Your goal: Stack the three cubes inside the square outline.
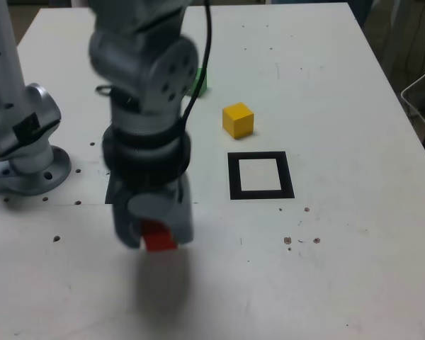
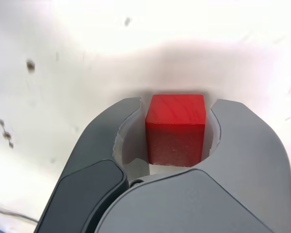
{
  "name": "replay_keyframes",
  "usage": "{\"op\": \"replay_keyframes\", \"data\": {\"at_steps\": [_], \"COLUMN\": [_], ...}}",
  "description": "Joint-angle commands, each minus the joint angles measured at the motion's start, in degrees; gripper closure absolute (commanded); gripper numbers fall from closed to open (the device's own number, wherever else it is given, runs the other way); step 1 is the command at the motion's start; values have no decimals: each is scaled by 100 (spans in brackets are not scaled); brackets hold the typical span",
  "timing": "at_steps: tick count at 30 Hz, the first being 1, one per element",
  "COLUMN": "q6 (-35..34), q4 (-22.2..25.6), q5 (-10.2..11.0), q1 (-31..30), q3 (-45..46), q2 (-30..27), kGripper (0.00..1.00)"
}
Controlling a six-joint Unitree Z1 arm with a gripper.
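Red cube (image 2: 175,130) gripped btwn gripper (image 2: 177,104) jaws, apart from black square outline (image 1: 261,194).

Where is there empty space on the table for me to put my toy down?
There's lots of bare table at the exterior view's right, beside the black square, and beyond the yellow block too. It's crowded at the exterior view's left, where the robot arm and gripper hold the red block.
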Motion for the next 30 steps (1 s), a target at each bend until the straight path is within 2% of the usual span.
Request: {"op": "replay_keyframes", "data": {"at_steps": [1, 7, 16, 21, 30], "q6": [331, 1333, 2685, 2992, 3123], "q4": [67, 214, 483, 500, 301], "q5": [103, 289, 327, 403, 428], "q1": [251, 1142, 2376, 2659, 2868], "q3": [-87, -345, -796, -923, -1219], "q2": [-4, 140, 335, 490, 881], "kGripper": [81, 81, 81, 81, 81]}}
